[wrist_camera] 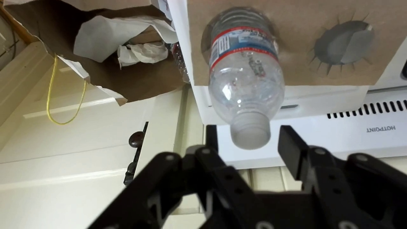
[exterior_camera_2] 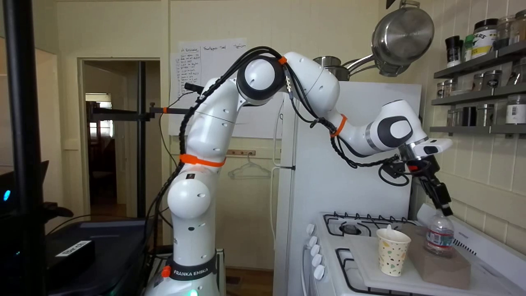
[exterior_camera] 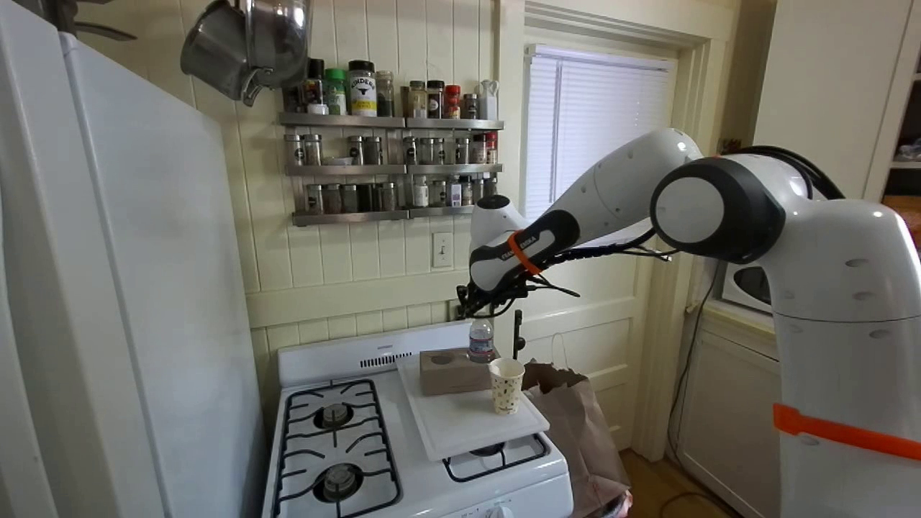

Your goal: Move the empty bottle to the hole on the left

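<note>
One bottle (wrist_camera: pixel 246 73) in hole (wrist_camera: pixel 206 39) of box (wrist_camera: pixel 295 70) — pincer (wrist_camera: pixel 249 138) spread around cap (wrist_camera: pixel 250 133).

The bottle (wrist_camera: pixel 248 79) is looking like clear, glossy plastic and is catching highlights, while its cap (wrist_camera: pixel 250 132) is showing frosted white plastic. The box (wrist_camera: pixel 298 60) is presenting smooth, matt brown cardboard, with slits roughening the rim of one hole (wrist_camera: pixel 345 43). The cup (exterior_camera_2: pixel 393 255) is appearing as dull printed paper, the bag (exterior_camera: pixel 579 432) as crinkled brown paper. The claw (wrist_camera: pixel 250 137) is looking matt black, the arm (exterior_camera_2: pixel 215 131) is gleaming in smooth white, and the pan (exterior_camera_2: pixel 404 35) is shining like polished metal.
</note>
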`<state>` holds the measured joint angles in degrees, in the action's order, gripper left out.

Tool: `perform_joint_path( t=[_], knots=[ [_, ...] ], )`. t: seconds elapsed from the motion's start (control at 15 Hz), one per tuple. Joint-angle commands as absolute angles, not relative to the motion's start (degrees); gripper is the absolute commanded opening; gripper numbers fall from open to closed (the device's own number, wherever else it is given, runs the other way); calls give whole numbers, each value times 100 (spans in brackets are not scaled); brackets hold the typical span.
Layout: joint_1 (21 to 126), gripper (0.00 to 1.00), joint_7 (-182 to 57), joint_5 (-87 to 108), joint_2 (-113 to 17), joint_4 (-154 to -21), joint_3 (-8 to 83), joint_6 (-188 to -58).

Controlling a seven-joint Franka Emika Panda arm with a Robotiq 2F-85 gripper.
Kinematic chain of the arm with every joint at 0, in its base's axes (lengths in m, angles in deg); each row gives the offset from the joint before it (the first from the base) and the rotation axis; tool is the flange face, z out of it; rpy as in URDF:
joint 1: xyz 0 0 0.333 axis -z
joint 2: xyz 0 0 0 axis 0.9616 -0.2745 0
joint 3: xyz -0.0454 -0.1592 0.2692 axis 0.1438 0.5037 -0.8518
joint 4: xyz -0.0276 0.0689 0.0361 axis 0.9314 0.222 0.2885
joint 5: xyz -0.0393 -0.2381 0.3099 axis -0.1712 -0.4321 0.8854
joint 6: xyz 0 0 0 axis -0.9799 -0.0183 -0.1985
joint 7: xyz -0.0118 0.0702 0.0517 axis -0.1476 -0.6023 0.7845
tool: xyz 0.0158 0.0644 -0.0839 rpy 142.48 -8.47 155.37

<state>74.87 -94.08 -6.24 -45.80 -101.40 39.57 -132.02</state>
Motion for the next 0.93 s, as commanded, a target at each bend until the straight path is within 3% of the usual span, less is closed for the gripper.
perform_joint_path(
  t=[0.0,0.13,0.2,0.47,0.53,0.87],
  knots=[
    [7284,84,-9503,-715,-4702,-9927,4127,-12872],
    [7256,45,-9485,-684,-4708,-9895,4142,-12761],
    [7240,44,-9490,-692,-4705,-9881,4150,-12692],
    [7214,12,-9480,-706,-4695,-9848,4152,-12511],
    [7212,7,-9497,-715,-4713,-9831,4158,-12522],
    [7236,8,-9460,-623,-4700,-9824,4133,-12683]
  ],
)
